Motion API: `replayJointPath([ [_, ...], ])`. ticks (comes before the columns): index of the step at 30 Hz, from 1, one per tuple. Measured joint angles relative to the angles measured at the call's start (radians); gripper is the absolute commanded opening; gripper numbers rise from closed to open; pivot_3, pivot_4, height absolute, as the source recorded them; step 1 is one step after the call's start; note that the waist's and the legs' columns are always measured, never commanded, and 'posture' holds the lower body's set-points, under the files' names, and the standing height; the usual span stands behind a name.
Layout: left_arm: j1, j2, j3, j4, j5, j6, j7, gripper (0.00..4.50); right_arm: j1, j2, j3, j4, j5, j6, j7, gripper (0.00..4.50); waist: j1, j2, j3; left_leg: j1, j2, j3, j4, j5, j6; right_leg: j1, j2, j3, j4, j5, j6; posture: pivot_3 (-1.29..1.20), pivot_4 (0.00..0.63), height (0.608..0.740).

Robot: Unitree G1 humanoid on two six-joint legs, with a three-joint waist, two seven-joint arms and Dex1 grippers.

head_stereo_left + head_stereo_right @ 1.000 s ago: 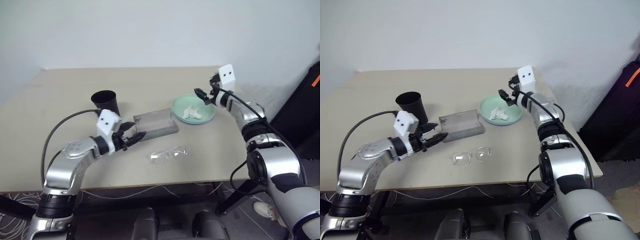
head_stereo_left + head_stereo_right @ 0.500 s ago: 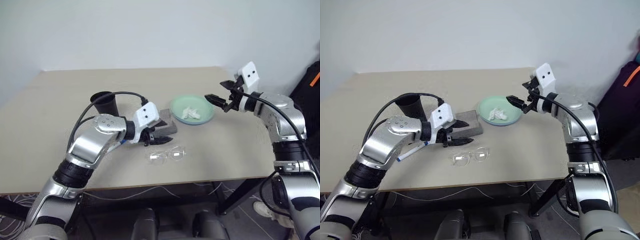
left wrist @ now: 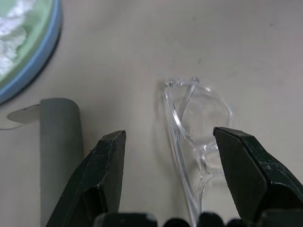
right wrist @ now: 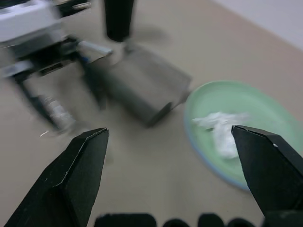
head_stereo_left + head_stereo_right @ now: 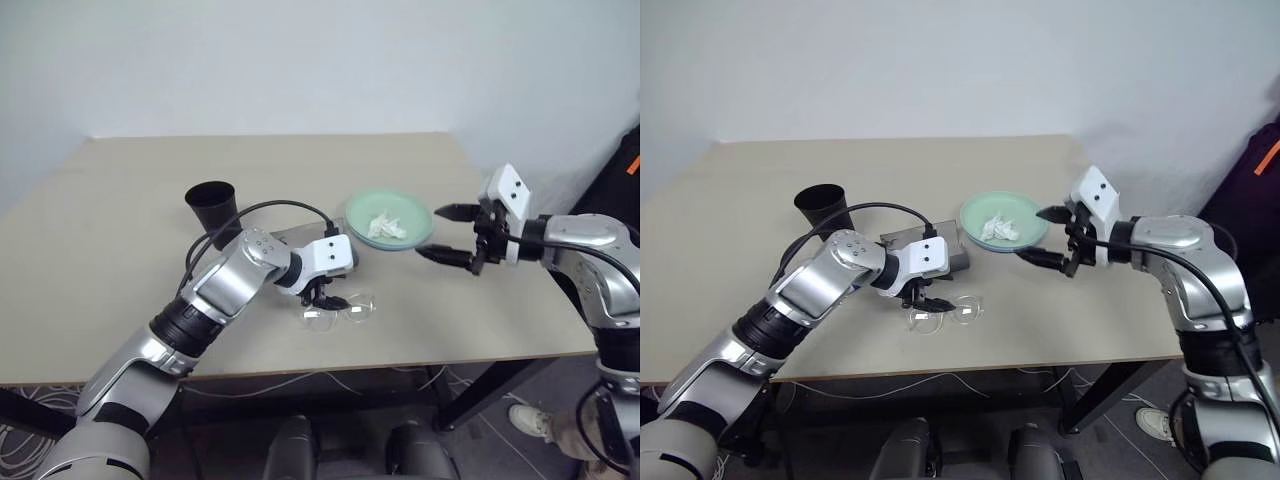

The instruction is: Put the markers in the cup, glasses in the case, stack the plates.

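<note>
Spotter: Progress is looking partial. You are hovering the left gripper (image 3: 170, 137) over the clear, transparent-framed eyeglasses (image 5: 338, 308), which are lying on the beige table (image 5: 120, 200) just in front of the long grey rectangular case (image 3: 59, 142). Its jaws are standing open, one finger on either side of the frame, not yet touching it.

Checker: So the glasses step is the one you are working on. What about the plates?

Spotter: A light blue rim (image 3: 47, 61) is showing around the round mint green plate (image 5: 400, 196), so they are looking stacked already. A crumpled white tissue (image 5: 385, 226) is sitting on top.

Checker: And the right gripper (image 4: 169, 131)?

Spotter: You are holding it beside the plates, above the table, jaws spread wide and gripping nothing.

Checker: Markers?

Spotter: I am not making them out clearly. The black tapered plastic cup (image 5: 213, 208) is standing upright behind the left arm, and I cannot tell whether anything is inside it.

Checker: Then you are probably left with bagging the glasses, closing the case if that is wanted, and confirming the markers. Any labels?

Spotter: I am finding no brand, label or readable writing on anything.
</note>
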Motion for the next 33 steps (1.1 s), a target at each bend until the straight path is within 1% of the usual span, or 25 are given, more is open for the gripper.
replayJointPath([
  [2,-0.011,-0.012,-0.013,0.015,0.018,0.005,-0.011,3.11,0.031,-0.041,-0.001,-0.024,0.016,0.002,0.028,4.48,0.0,0.0,0.0,0.0,0.0,0.0,0.0,0.0,0.0,0.0,0.0,0.0,0.0,0.0,0.0,0.0,0.0,0.649],
  [7,-0.025,-0.021,-0.029,0.029,0.052,0.005,-0.035,3.11,0.075,-0.085,-0.003,-0.035,0.025,-0.01,0.048,4.48,-0.001,-0.001,0.001,0.0,0.0,0.0,0.001,0.0,0.0,0.001,0.0,0.0,-0.001,0.0,0.0,0.0,0.0,0.649],
  [14,-0.05,-0.023,-0.061,0.033,0.1,-0.014,-0.076,3.11,0.076,-0.085,-0.003,-0.033,0.026,-0.016,0.034,4.48,0.0,-0.001,0.001,0.0,0.0,0.0,0.001,0.0,0.0,0.001,0.0,0.0,-0.001,0.0,0.0,0.0,0.0,0.649],
  [23,-0.062,-0.015,-0.071,0.05,0.132,-0.047,-0.15,3.11,0.078,-0.085,-0.003,-0.034,0.026,-0.016,0.014,4.48,0.0,-0.002,0.001,0.0,0.0,0.0,0.001,0.0,0.0,0.001,0.0,0.0,-0.001,0.0,0.0,0.0,0.0,0.649],
  [28,-0.097,-0.009,-0.071,0.052,0.133,-0.057,-0.202,3.11,0.08,-0.083,-0.003,-0.034,0.025,-0.016,0.005,4.48,0.001,-0.002,0.001,0.0,0.0,-0.001,0.002,0.0,0.0,0.001,0.0,0.0,-0.001,0.0,0.0,0.0,0.0,0.649],
  [33,-0.109,-0.009,-0.074,0.08,0.159,-0.091,-0.221,3.11,0.087,-0.079,-0.003,-0.035,0.026,-0.016,-0.004,4.48,0.0,-0.002,0.001,0.0,0.0,-0.001,0.002,0.0,0.001,0.001,0.0,0.0,-0.001,0.0,0.0,0.0,0.0,0.649],
])
